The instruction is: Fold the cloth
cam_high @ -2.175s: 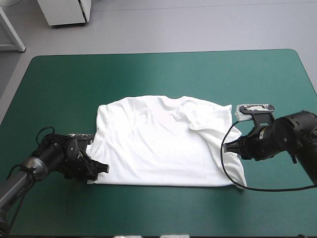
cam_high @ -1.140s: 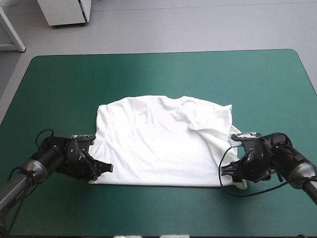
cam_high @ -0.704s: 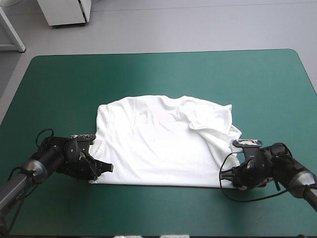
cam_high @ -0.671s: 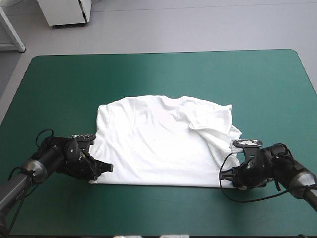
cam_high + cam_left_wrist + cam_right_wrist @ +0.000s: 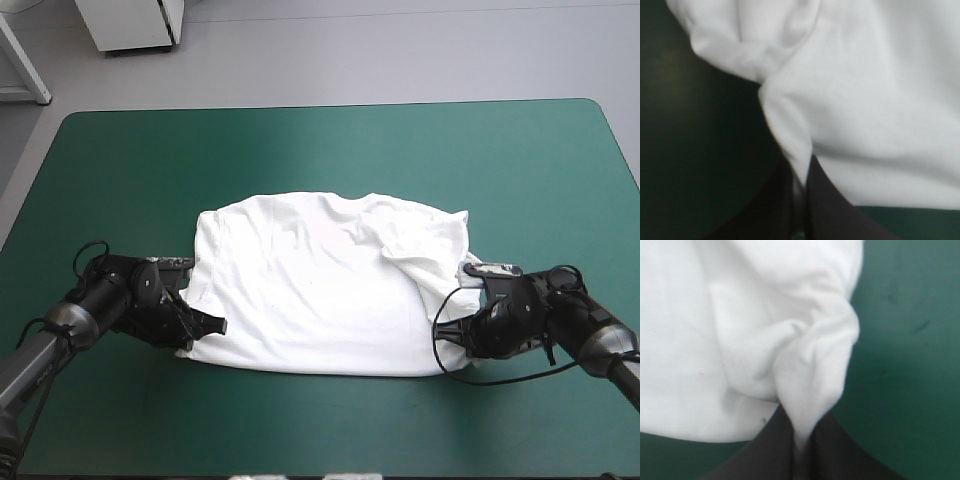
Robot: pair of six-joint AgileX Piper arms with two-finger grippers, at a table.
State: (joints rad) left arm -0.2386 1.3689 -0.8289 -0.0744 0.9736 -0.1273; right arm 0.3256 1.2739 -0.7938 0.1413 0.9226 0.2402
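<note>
Since just before, the T-shirt (image 5: 330, 290) has had its two near hem corners drawn slightly up and inward, bunching at each pinch. It lies spread flat at the middle of the teal-green surface (image 5: 320, 150), collar toward the far edge, white and softly wrinkled, its right-side sleeve flopped in over the body. The left gripper (image 5: 208, 327) and right gripper (image 5: 450, 338) each have their black fingers clamped on a corner. For a clean fold, I judge both should rise evenly, hem taut between them, then carry it toward the collar without dragging the body.
</note>
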